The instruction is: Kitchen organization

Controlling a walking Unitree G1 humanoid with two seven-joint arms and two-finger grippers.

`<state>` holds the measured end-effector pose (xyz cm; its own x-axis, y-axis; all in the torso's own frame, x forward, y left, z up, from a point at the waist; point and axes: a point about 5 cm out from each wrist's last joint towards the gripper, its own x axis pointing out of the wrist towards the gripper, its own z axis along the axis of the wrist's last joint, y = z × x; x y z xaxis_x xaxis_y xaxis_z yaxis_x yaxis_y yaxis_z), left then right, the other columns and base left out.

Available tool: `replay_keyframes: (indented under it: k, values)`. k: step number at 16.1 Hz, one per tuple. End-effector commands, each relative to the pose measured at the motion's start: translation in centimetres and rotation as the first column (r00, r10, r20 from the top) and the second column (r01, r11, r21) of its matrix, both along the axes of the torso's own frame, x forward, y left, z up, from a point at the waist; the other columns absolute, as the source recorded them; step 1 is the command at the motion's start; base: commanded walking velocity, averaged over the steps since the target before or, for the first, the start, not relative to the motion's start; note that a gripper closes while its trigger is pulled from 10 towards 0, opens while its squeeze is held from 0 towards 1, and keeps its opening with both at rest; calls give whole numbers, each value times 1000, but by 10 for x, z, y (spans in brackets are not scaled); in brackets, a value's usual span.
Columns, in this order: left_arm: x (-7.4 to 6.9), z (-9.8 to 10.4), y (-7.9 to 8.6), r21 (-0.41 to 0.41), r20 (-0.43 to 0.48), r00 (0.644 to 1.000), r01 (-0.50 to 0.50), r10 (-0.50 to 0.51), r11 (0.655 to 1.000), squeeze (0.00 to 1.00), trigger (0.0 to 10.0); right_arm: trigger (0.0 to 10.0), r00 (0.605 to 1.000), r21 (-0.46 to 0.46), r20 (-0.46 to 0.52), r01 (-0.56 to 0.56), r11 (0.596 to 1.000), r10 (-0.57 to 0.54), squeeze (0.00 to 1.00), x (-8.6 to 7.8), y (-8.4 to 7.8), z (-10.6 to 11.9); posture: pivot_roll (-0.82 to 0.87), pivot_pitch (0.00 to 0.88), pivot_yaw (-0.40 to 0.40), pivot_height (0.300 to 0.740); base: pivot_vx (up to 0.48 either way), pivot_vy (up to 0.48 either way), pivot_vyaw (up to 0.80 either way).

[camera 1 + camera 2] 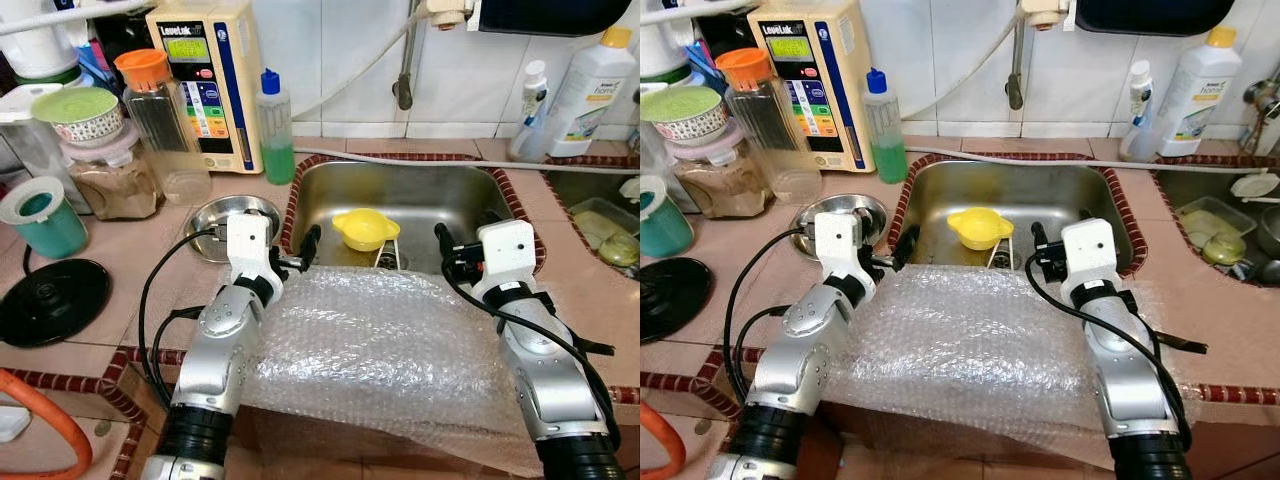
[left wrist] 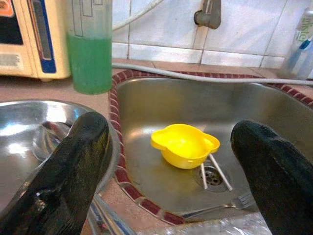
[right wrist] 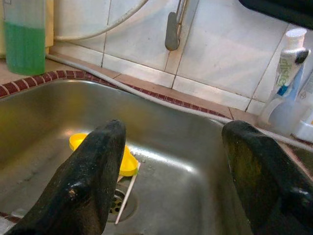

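Observation:
A yellow bowl point(image 1: 365, 229) lies in the steel sink point(image 1: 455, 195), beside the drain, with two thin sticks point(image 2: 215, 171) and a fork next to it. A sheet of bubble wrap point(image 1: 385, 340) drapes over the sink's front edge and the counter. My left gripper point(image 1: 303, 250) hovers open at the sink's front left corner, above the wrap. My right gripper point(image 1: 447, 250) stands open at the front right of the sink. Both wrist views look between spread black fingers point(image 2: 73, 166) point(image 3: 93, 171) into the basin; nothing is held.
A steel bowl point(image 1: 232, 213) sits on the counter just left of the sink. Behind it stand a green soap bottle point(image 1: 275, 130), a water machine point(image 1: 205, 80) and jars point(image 1: 160, 125). A teal cup point(image 1: 45, 215) and a black lid point(image 1: 45, 300) lie far left. Cleaning bottles point(image 1: 590, 90) stand at back right.

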<state>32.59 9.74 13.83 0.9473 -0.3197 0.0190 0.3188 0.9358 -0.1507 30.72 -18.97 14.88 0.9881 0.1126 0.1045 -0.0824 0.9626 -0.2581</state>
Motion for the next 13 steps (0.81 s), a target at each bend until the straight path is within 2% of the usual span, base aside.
replay_keyframes:
  k: [1, 3, 6, 8, 13]
  values:
    - [5, 5, 3, -7, 5, 1000, -19, 19, 1000, 0, 10000, 10000, 1000, -2, 21, 2, 1000, -2, 0, -2, -1, 7, -55, 0, 111, 740, 0, 0, 0]
    - [6, 12, 1, -32, 34, 999, -17, 18, 999, 0, 10000, 10000, 999, 57, 32, 24, 998, -26, 0, -1, 8, 7, -48, 0, 104, 740, 0, 0, 0]
    - [3, 15, -6, -25, 51, 999, -1, 2, 1000, 0, 10000, 10000, 997, 94, 74, 4, 996, -11, 0, 2, 33, 15, -28, 0, 88, 740, 0, 0, 0]
    - [1, 13, -7, -26, 44, 999, 6, -5, 1000, 0, 10000, 10000, 997, 108, 79, 3, 994, -12, 0, 3, 34, 17, -26, 0, 91, 740, 0, 0, 0]
    - [7, 13, -2, -34, 26, 1000, -11, 12, 999, 0, 10000, 10000, 996, 116, 81, 40, 992, -49, 0, 6, 24, 19, -31, 0, 103, 740, 0, -404, 0]
